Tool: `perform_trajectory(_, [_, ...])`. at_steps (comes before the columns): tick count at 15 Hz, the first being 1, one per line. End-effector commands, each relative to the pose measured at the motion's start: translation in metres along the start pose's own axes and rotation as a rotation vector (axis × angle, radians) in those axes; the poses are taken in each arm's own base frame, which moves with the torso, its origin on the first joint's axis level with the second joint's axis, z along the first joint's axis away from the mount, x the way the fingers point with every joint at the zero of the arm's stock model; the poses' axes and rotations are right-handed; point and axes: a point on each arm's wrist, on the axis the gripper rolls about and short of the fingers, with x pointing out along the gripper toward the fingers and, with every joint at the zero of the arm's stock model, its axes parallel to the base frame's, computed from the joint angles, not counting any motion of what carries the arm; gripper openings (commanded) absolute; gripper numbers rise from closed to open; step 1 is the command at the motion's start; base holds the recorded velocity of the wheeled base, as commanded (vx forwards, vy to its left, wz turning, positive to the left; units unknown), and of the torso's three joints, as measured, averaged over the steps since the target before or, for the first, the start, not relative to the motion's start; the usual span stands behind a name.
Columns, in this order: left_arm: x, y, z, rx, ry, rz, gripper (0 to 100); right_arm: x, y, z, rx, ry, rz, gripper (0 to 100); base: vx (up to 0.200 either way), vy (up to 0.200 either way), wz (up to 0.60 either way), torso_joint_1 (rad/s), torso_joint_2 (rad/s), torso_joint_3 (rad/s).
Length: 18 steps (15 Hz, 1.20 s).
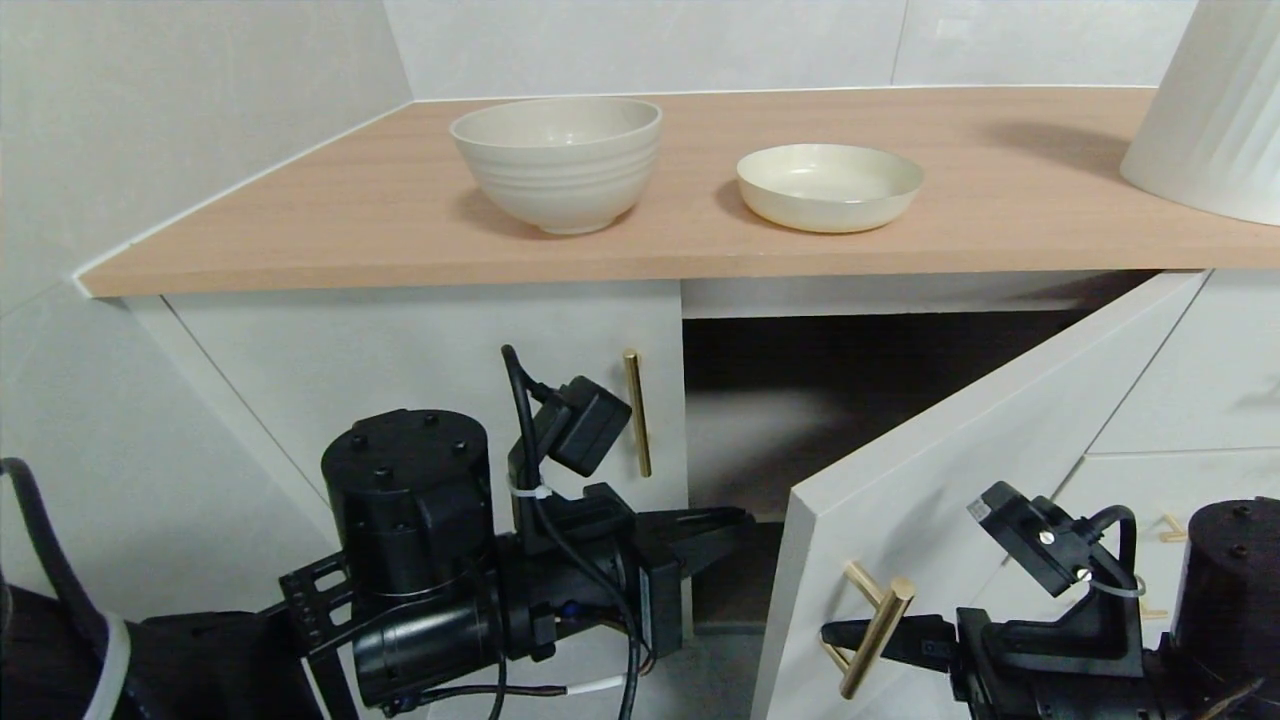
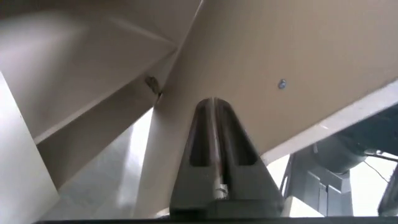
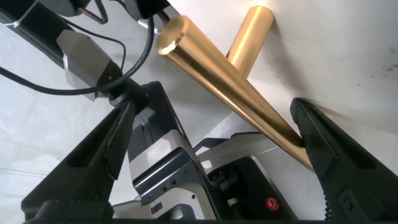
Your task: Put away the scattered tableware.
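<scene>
Two pieces of tableware stood on the light wooden countertop [image 1: 300, 225]: one deep cream ribbed bowl [image 1: 556, 160] and one shallow cream dish [image 1: 829, 185]. They were apart, with bare wood between them. Both sat a little back from the counter's front edge, the bowl nearer the corner where two white walls met. One tall white ribbed vessel [image 1: 1215, 110] stood at the right end of the counter, well apart from the dish.

Below the counter were two white cabinet doors. The left-hand closed door [image 1: 430, 360] carried one upright brass bar handle [image 1: 637, 412]. The right-hand open door [image 1: 960, 450] was swung out toward the robot, exposing the dark cabinet interior [image 1: 850, 390] directly under the dish. A gap remained between the free edge of this door and the closed door.

The left gripper [image 1: 735, 520] [image 2: 213, 109] lay low in that gap, its jaws nearly closed on nothing. Its tip was close to the inner face of the open door, though contact could not be judged.

The right gripper [image 1: 845, 635] [image 3: 212, 109] sat at the outer face of the open door. Its jaws were spread and straddled the door's brass bar pull [image 1: 880, 620] [image 3: 217, 81] without clamping it.
</scene>
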Motion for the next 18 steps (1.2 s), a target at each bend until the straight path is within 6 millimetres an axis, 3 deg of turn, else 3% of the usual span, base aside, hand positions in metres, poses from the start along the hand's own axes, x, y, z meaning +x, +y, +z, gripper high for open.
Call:
perform_trajectory(1, [0.006,0.002,-0.003,0.009,0.000,-0.001,0,-0.001,0.001,0.001,-0.006,-0.010,0.000,100,0.000,0.000,0.00,0.000,0.00,0.000])
perform_trajectory(7, [0.028,-0.007,-0.024,0.054,-0.048,-0.119,0,-0.017,-0.001,0.011,-0.017,-0.106,-0.084,100,0.000,0.000,0.00,0.000,0.00,0.000])
perform_trajectory(14, [0.034,-0.008,-0.018,0.065,-0.063,-0.165,0,-0.054,0.013,0.022,-0.066,-0.289,-0.176,100,0.000,0.000,0.00,0.000,0.00,0.000])
perform_trajectory(18, [0.037,-0.010,-0.021,0.064,-0.052,-0.175,0,-0.075,0.030,0.010,-0.104,-0.292,-0.086,100,0.000,0.000,0.00,0.000,0.00,0.000])
